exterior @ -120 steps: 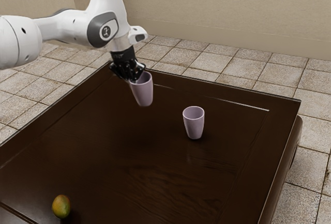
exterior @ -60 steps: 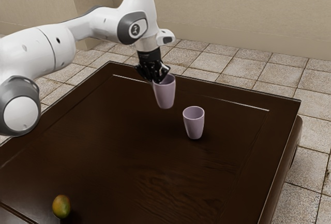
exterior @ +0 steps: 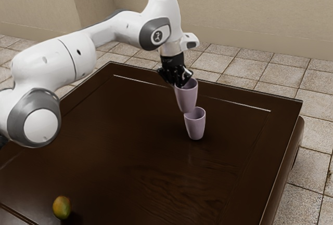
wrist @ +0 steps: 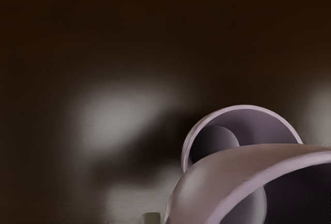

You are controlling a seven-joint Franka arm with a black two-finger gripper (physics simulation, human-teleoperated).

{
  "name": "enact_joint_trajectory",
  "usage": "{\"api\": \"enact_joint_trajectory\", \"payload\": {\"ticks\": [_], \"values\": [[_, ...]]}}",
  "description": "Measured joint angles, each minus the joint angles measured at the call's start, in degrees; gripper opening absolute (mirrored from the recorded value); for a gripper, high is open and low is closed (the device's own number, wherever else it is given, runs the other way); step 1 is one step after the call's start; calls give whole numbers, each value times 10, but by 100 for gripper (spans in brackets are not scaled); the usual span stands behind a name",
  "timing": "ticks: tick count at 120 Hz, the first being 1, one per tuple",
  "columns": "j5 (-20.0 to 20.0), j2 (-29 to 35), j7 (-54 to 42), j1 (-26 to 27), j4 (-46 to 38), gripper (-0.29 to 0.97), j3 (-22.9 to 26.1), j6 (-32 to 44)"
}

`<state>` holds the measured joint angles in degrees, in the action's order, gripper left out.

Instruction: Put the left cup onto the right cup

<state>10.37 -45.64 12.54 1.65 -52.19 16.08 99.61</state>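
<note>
Your gripper [exterior: 178, 78] was clamped on the rim of the left cup [exterior: 186, 96], fingers close together with the cup wall between them. The cup hung off the table [exterior: 130, 152], mouth up and tilted, with the rim leaning toward the exterior view's left. Its base sat right at the rim of the right cup [exterior: 195, 123], a bit toward the exterior view's left of that cup's centre; touching or not, couldn't tell. The right cup stood upright on the table, mouth up, nothing in it that you could see.

In the wrist view the left cup [wrist: 243, 182] was the big blurred rim just under your hand. The right cup [wrist: 240, 123] showed past it, open mouth partly covered by that rim, with dark table [wrist: 103, 38] around.

A fruit [exterior: 61, 207] lay near the table's front edge at the exterior view's lower left, well apart from both cups.
</note>
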Motion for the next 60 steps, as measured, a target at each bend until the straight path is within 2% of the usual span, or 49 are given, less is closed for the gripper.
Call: {"api": "enact_joint_trajectory", "payload": {"ticks": [30,60], "values": [[24,-21,5,10,10,-10,1,19],[30,-29,11,13,3,-10,2,37]]}}
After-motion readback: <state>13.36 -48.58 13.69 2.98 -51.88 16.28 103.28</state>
